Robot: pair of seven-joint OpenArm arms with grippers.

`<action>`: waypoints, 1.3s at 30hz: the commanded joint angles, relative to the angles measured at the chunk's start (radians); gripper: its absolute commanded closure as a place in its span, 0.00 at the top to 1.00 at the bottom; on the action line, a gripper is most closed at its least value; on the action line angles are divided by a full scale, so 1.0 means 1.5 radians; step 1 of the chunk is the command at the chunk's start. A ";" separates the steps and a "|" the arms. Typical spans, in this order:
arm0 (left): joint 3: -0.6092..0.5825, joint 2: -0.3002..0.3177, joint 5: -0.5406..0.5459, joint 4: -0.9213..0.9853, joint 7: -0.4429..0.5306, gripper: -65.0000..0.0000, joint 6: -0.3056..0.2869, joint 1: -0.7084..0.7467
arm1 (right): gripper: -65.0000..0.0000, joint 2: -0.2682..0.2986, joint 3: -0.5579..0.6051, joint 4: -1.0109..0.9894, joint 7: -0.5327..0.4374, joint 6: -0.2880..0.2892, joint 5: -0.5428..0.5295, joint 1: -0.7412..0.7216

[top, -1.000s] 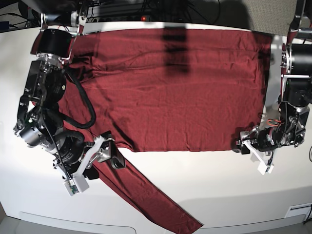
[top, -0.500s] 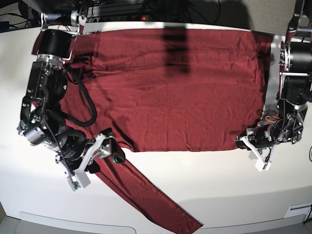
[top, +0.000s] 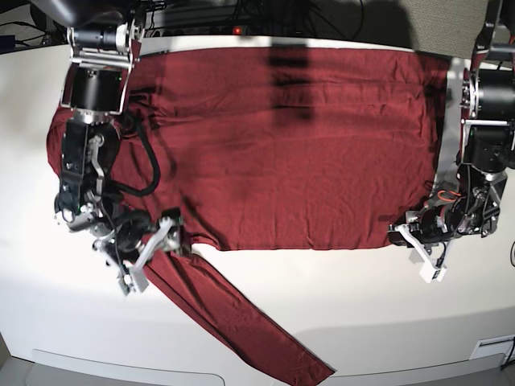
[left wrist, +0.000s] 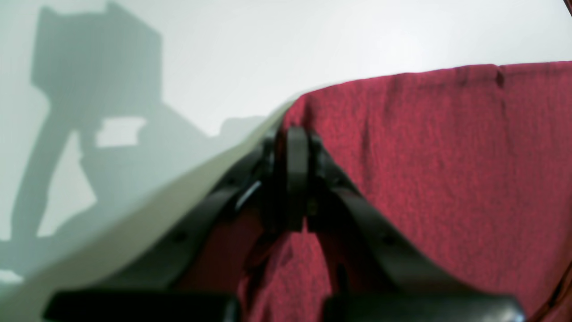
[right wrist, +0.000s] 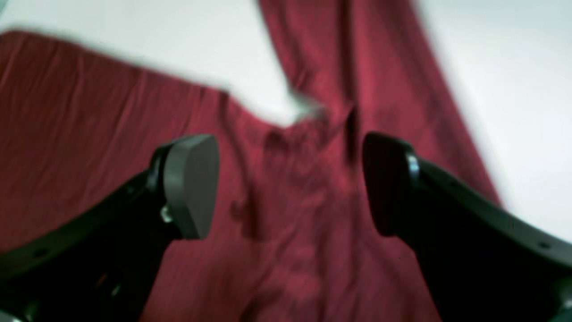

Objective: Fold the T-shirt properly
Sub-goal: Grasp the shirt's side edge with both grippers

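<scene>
Lying spread flat across the white bench [top: 338, 305], the maroon T-shirt [top: 298, 153] has its far side already folded in: the body reaches from the far edge down to a straight hem line near the middle, and one long sleeve [top: 241, 322] trails diagonally toward the near edge. By my reading the task is partly done, with the grasps for the near side's fold being set up.

The left tool [left wrist: 292, 147], at the right side of the base view, has its jaws pressed together on the shirt's near right corner, red cloth pinched between them at the bench surface. The right tool [right wrist: 290, 179] hovers with its jaws wide apart over the bunched cloth where the sleeve meets the body, holding nothing. In the base view it sits at the near left of the garment [top: 157, 241].

What remains is bringing the near side in with its sleeve, folding the body over, and squaring it up. The other sleeve cannot be made out.

Dark cables and equipment [top: 217, 12] line the far edge beyond the shirt. Nothing lies on the cloth itself; the arms' own bulk over both side edges is the only crowding.
</scene>
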State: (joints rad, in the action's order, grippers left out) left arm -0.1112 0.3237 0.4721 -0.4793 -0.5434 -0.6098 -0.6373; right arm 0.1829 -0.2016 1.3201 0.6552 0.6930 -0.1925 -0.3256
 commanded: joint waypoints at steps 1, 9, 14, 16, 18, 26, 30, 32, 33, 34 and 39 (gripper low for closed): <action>0.000 0.006 0.005 -0.007 0.012 0.00 -0.006 -0.019 | 0.73 0.005 0.000 -0.004 -0.027 0.002 0.002 -0.029; 0.000 0.006 0.005 -0.007 0.014 0.00 -0.006 -0.019 | 0.72 0.005 0.076 -0.213 -0.117 -0.002 0.094 -0.127; 0.000 0.006 0.005 -0.007 0.014 0.00 -0.006 -0.018 | 0.72 0.005 0.130 -0.330 -0.148 -0.061 0.129 -0.172; 0.000 0.006 0.006 -0.007 0.014 0.00 -0.006 -0.019 | 0.72 0.005 0.140 -0.354 -0.152 -0.067 0.129 -0.178; 0.000 0.006 0.006 -0.007 0.014 0.00 -0.006 -0.019 | 0.72 0.005 0.141 -0.365 -0.153 -0.067 0.129 -0.177; 0.000 0.006 0.006 -0.007 0.014 0.00 -0.006 -0.019 | 0.72 0.005 0.141 -0.366 -0.167 -0.068 0.146 -0.163; 0.000 0.006 0.005 -0.007 0.014 0.00 -0.006 -0.018 | 0.69 0.005 0.141 -0.366 -0.158 -0.069 0.147 -0.150; 0.000 0.006 0.005 -0.007 0.014 0.00 -0.006 -0.019 | 0.60 0.006 0.141 -0.366 -0.150 -0.070 0.147 -0.143; 0.000 0.006 0.006 -0.007 0.014 0.00 -0.006 -0.019 | 0.54 0.006 0.141 -0.366 -0.143 -0.071 0.146 -0.140; 0.000 0.006 0.006 -0.007 0.014 0.00 -0.006 -0.019 | 0.48 0.006 0.141 -0.366 -0.136 -0.072 0.146 -0.139; 0.000 0.006 0.006 -0.007 0.014 0.00 -0.006 -0.019 | 0.27 0.007 0.141 -0.365 -0.120 -0.072 0.143 -0.140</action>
State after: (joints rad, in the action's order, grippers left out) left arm -0.1123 0.3237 0.4725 -0.4786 -0.5304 -0.6102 -0.6350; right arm 0.1856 0.0101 0.7601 0.4648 0.5869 0.0231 -0.5098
